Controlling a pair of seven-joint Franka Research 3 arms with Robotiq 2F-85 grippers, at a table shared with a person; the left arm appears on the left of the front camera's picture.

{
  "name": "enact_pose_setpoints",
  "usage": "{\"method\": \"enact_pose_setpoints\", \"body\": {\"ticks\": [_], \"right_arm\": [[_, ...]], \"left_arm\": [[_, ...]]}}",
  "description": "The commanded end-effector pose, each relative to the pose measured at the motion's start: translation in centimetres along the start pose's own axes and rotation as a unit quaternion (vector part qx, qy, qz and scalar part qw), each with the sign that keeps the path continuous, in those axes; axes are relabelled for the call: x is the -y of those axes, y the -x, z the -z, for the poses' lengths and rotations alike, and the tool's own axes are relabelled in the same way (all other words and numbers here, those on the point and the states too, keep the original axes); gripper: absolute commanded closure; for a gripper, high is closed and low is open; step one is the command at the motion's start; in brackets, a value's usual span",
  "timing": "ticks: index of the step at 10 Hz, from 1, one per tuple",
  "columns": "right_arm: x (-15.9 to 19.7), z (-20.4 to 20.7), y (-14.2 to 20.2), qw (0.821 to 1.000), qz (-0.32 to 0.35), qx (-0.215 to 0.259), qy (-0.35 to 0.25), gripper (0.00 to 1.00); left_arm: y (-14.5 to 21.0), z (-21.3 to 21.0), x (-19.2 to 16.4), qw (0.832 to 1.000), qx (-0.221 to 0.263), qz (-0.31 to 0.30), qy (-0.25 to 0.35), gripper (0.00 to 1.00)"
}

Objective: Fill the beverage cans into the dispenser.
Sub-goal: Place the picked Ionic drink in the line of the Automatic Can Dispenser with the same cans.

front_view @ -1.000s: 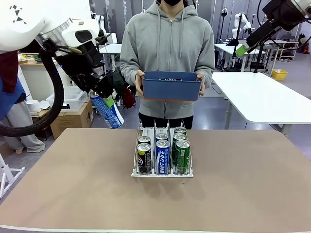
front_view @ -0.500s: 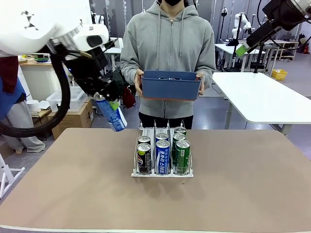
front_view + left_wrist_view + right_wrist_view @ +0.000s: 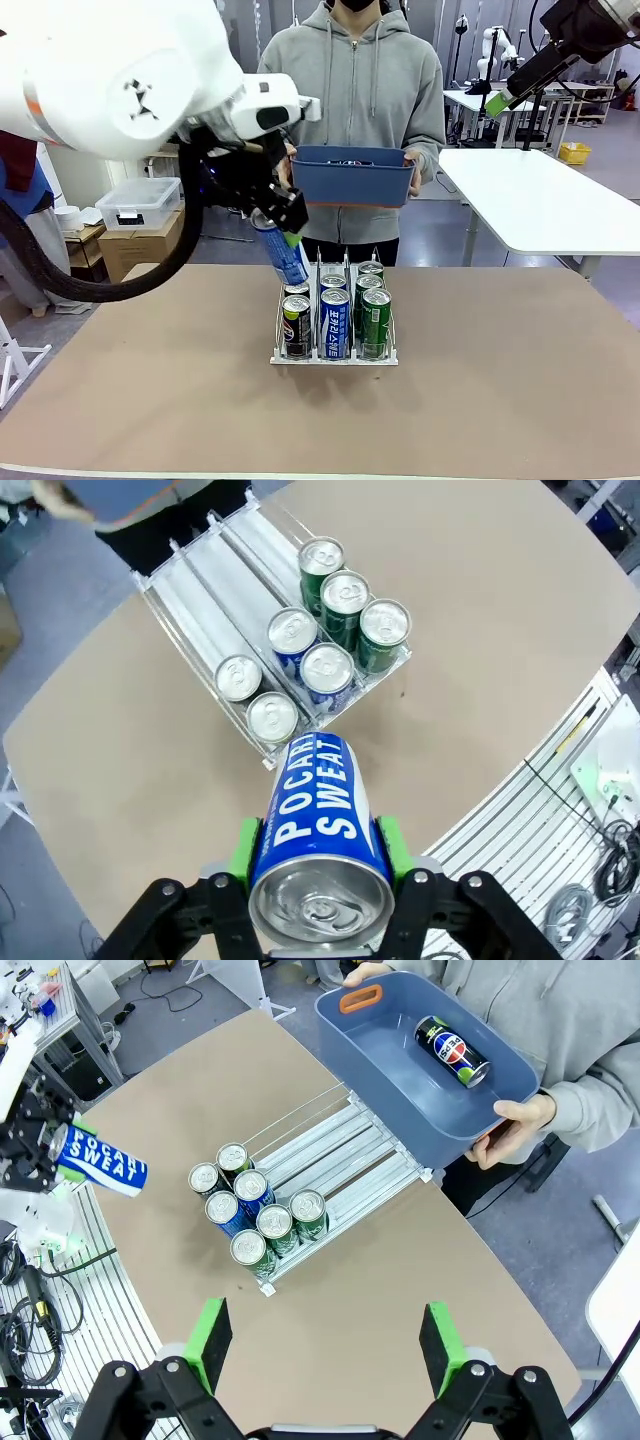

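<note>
My left gripper [image 3: 284, 232] is shut on a blue-and-white beverage can [image 3: 284, 256] and holds it tilted high off the front left corner of the dispenser [image 3: 334, 356]. In the left wrist view the can [image 3: 318, 825] sits between the green pads [image 3: 243, 848], above the dispenser's [image 3: 190, 585] front corner. Several cans stand at the front of the three lanes: black [image 3: 297, 325], blue [image 3: 335, 321] and green [image 3: 376, 318]. My right gripper [image 3: 325, 1345] is open and empty, high over the table. A black can [image 3: 452, 1050] lies in the bin.
A person at the far side holds a blue plastic bin [image 3: 353, 176] with both hands, just behind and above the dispenser. The dispenser's rear lane sections [image 3: 350, 1145] lie bare. Wide open tabletop [image 3: 500, 380] surrounds the rack.
My left arm has carried the blue-and-white can to the right, from over the table's far left edge to near the dispenser's front left corner. The right arm and the person's bin have stayed put.
</note>
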State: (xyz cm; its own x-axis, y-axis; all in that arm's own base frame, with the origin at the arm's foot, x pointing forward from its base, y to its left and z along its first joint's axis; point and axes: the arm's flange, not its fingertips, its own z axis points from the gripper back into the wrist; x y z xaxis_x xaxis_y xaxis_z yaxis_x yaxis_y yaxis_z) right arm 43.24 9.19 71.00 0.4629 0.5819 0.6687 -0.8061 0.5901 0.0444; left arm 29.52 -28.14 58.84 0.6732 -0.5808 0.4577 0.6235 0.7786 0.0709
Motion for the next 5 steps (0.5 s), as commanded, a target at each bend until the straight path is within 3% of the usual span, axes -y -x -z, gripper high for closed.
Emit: {"method": "enact_pose_setpoints", "body": {"ticks": [1, 5], "right_arm": [[0.0, 0.0, 0.0, 1.000, 0.000, 0.002, -0.005, 0.00], [0.0, 0.0, 0.0, 1.000, 0.000, 0.002, -0.005, 0.00]], "left_arm": [[0.0, 2.0, 1.8, 0.999, 0.016, 0.050, -0.005, 0.43], [1.2, 5.6, 4.6, 0.988, 0.017, 0.154, 0.010, 0.43]]}}
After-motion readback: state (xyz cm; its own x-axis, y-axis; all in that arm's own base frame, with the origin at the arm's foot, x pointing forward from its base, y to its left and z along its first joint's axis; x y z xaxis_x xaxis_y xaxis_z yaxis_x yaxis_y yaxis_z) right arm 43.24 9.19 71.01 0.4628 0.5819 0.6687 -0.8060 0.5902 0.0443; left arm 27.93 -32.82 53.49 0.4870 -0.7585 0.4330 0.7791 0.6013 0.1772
